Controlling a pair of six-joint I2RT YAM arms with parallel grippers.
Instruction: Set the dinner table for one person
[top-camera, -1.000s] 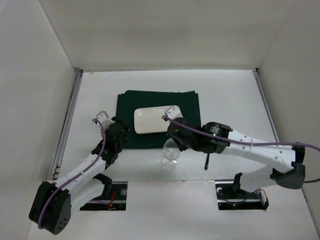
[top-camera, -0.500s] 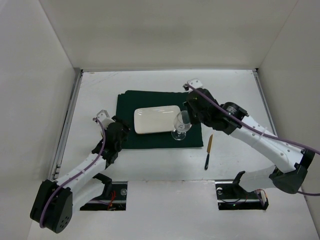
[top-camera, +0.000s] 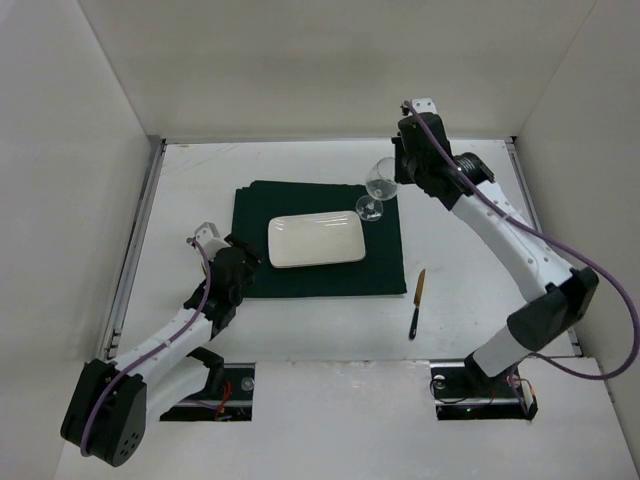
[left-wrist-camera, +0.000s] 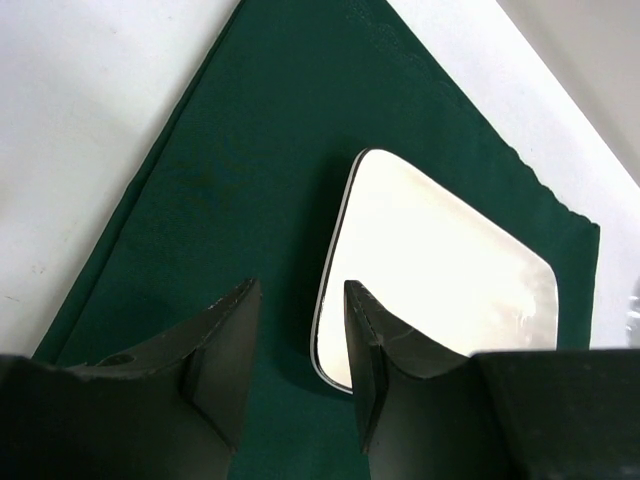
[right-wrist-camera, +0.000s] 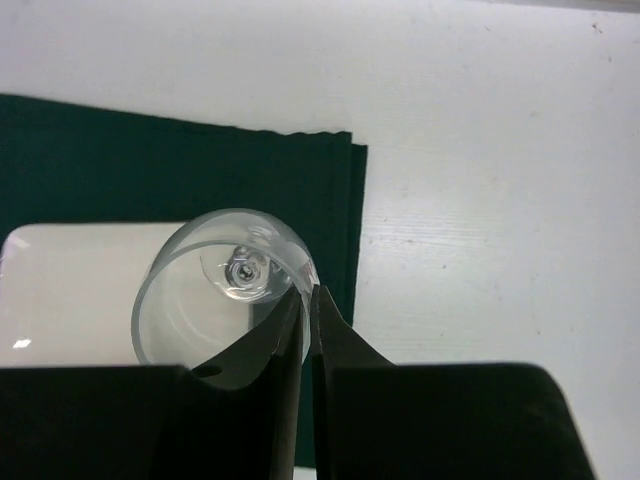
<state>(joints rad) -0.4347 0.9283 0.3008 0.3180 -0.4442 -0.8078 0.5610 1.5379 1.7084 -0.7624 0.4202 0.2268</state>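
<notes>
The white dinner table carries a dark green cloth with a white rectangular plate on it. My right gripper is shut on the rim of a clear wine glass, which stands upright at the cloth's far right corner; I cannot tell whether its foot touches the cloth. In the right wrist view the gripper pinches the glass rim. My left gripper is open and empty at the cloth's left edge. In the left wrist view it hovers over the cloth, near the plate.
A knife with a black handle lies on the table to the right of the cloth, pointing away from me. Metal strips run along the table's left and right sides. White walls stand close on three sides.
My right arm has carried the wine glass from the table's near middle, over the plate, to the cloth's far right corner. The left arm has not moved.
</notes>
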